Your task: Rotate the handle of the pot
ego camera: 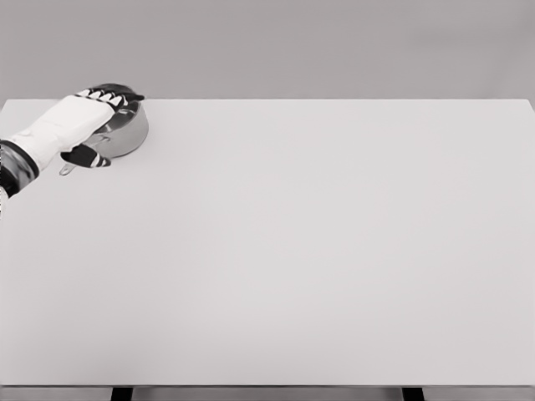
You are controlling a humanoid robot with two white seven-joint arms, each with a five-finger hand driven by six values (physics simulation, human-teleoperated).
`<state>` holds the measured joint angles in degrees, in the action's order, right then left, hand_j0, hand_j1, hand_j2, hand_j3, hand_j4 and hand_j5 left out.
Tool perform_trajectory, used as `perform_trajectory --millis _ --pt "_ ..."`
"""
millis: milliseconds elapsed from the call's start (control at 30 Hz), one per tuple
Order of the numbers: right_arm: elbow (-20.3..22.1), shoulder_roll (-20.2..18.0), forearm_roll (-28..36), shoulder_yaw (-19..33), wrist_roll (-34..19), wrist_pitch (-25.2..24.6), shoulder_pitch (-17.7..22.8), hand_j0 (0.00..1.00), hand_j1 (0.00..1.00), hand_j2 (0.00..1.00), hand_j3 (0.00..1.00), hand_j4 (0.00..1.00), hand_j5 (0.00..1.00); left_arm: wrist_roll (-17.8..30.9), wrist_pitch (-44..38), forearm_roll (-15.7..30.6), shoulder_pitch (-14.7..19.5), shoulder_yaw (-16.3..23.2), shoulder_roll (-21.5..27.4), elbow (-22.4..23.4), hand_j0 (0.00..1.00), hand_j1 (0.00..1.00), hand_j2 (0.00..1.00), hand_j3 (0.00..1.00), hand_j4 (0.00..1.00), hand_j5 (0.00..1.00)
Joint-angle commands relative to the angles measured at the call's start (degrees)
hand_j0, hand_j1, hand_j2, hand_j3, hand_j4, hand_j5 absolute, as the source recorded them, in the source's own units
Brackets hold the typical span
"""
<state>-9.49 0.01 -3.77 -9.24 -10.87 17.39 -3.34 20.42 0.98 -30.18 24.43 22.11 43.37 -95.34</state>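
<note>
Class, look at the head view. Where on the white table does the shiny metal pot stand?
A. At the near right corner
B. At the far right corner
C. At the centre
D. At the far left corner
D: the shiny metal pot stands at the far left corner of the white table, under the white left hand.

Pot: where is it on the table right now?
In the head view the pot sits at the table's far-left corner, near the back edge, with the left hand draped over it and its handle end poking out toward the front-left.
</note>
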Motion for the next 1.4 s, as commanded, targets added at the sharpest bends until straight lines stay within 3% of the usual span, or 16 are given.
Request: perform_trajectory --millis 0,167,1367 --pt "0.0 -0.01 0.0 0.01 -0.03 0.01 0.0 1.0 1.0 1.0 1.0 1.0 1.0 -0.03 0.08 -0.5 0.0 0.13 -1.53 2.44 1.0 1.0 1.0 1.0 1.0 1.0" --pt "0.0 -0.01 0.0 0.01 -0.03 0.01 0.0 1.0 1.0 1.0 1.0 1.0 1.0 0.23 0.08 -0.59 0.88 0.13 -3.56 5.25 1.0 1.0 1.0 1.0 1.0 1.0" --pt "0.0 -0.01 0.0 0.01 0.06 0.01 0.0 1.0 1.0 1.0 1.0 1.0 1.0 0.15 0.52 -1.46 2.99 0.22 -4.43 14.92 1.0 1.0 1.0 1.0 1.0 1.0"
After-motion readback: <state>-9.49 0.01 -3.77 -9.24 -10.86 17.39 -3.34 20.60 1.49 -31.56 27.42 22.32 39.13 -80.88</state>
